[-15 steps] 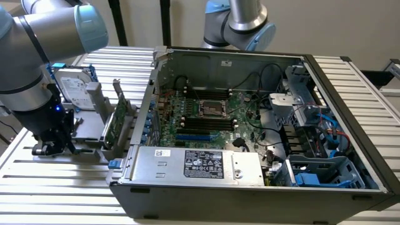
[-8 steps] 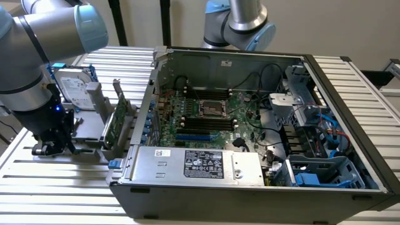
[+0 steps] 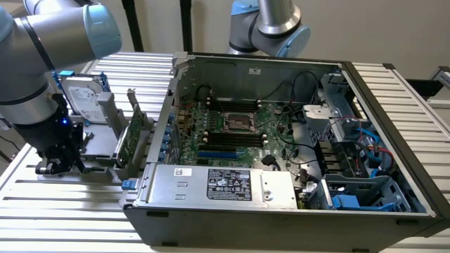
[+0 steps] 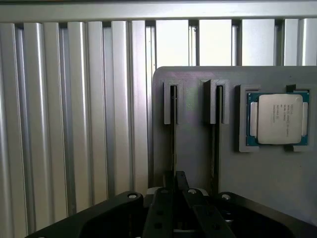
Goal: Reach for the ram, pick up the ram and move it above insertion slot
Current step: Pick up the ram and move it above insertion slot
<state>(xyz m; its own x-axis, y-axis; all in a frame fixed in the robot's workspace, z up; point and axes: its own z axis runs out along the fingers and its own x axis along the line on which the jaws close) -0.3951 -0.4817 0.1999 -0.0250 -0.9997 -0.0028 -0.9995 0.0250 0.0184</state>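
The fingers (image 4: 181, 179) are pinching narrow on the ram (image 4: 173, 139), which is standing edge-up in its grey holder (image 4: 267, 178), so it can lift straight out.

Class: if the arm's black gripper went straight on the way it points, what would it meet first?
Most likely the thin ram stick standing edge-on in the flat grey slotted holder, directly ahead of the gripper; how near is unclear.

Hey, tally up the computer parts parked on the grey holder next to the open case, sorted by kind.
Hard drive: 1
Green card with metal bracket: 1
Processor chip: 1
Total: 3
Two narrow slots in the grey holder show edge-on; their contents are not counted.
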